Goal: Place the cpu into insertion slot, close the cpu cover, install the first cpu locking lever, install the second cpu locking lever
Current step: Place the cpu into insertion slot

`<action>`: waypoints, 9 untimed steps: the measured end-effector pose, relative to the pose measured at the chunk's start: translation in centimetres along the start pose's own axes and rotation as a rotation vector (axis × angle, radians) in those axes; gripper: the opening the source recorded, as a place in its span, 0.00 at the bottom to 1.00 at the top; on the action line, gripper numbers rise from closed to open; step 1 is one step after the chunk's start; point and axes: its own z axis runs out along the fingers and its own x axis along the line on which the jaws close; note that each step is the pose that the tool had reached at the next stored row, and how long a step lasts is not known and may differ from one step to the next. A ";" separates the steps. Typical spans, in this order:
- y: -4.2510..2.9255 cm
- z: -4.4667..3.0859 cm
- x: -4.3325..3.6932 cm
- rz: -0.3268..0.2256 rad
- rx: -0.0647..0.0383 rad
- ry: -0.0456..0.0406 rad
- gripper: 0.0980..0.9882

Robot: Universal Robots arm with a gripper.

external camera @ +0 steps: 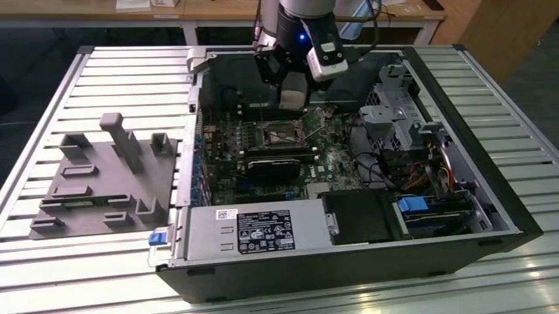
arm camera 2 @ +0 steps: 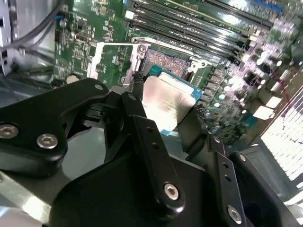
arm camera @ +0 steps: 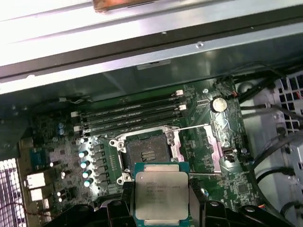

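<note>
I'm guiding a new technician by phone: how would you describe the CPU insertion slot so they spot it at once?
Inside the open computer case, find the green motherboard and its row of long black memory slots. Right beside them sits the insertion slot, near the cpu held in the gripper. Unlike those narrow slots, it is square, with a dark centre and silvery rim.

Robotics lab or workshop, by the look — pale slatted aluminium desk [external camera: 105, 72] carrying an opened black desktop computer case [external camera: 349, 261] laid on its side, grey moulded fixture block [external camera: 96, 190] beside it, light wooden worktables [external camera: 218, 10] behind.
</note>
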 end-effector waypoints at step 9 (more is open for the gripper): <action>-0.02 0.34 -0.01 0.163 -0.003 -0.0106 0.49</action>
